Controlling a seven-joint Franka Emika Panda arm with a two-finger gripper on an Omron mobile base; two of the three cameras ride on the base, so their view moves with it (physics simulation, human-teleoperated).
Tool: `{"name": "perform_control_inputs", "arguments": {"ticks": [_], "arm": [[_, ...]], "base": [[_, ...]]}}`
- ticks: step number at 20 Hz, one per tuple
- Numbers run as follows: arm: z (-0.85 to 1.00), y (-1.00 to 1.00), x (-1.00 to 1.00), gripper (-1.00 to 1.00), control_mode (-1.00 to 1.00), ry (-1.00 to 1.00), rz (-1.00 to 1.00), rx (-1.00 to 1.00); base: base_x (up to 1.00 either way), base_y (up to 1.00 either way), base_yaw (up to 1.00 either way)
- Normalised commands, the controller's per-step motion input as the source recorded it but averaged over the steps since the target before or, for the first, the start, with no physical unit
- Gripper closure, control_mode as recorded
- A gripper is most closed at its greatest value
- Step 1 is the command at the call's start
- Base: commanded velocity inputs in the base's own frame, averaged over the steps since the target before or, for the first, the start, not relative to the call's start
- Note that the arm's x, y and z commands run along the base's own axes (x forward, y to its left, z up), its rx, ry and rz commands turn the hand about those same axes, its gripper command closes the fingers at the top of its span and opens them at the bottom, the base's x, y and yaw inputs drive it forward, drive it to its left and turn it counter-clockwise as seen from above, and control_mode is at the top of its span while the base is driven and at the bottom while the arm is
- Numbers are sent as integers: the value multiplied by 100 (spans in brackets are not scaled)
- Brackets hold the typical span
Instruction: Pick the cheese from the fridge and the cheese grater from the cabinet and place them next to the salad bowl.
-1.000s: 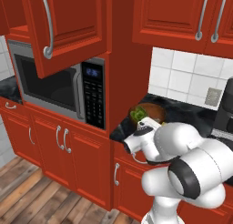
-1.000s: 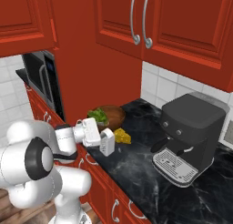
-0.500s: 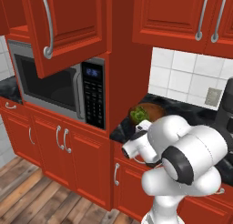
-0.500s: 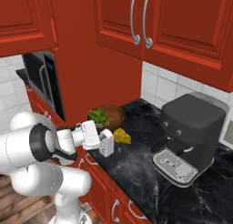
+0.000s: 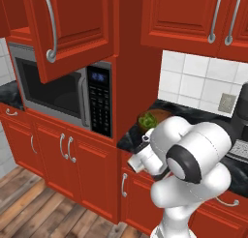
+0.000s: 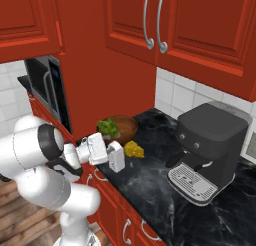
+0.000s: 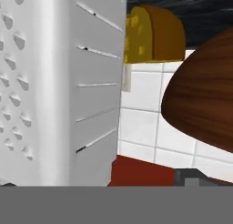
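Black counter (image 6: 165,190) holds greens-filled salad bowl (image 6: 120,129), cheese (image 6: 133,149), cheese grater (image 6: 116,156) beside wide-open gripper (image 6: 107,149).

Surface (image 6: 150,185): black marbled stone, under my reach.
Coffee machine (image 6: 207,150): dark grey, on the surface by the white tiled wall (image 5: 193,82).
Microwave (image 5: 68,94): grey, black control panel, left of a red column.
Lower cupboards (image 5: 63,159): red, curved silver handles.
Floor (image 5: 43,215): wooden planks.

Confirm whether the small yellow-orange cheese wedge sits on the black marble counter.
Yes, the cheese wedge rests on the counter beside the wooden salad bowl.
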Motion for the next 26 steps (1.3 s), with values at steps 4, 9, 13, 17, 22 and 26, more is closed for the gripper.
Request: {"name": "perform_control_inputs", "arguments": {"ticks": [4, 9, 13, 17, 22, 26], "arm": [[0, 4, -42, -100, -100, 0, 0, -2], [18, 10, -27, -100, -100, 1, 0, 0], [15, 3, -16, -100, -100, 3, 0, 0], [-2, 0, -10, -100, -100, 0, 0, 0], [-35, -29, 0, -100, -100, 0, 3, 0], [-47, -39, 0, -100, -100, -1, 5, 0]], "base": [[0, 0, 0], [0, 0, 0], [0, 0, 0], [0, 0, 0], [0, 0, 0], [0, 0, 0]]}}
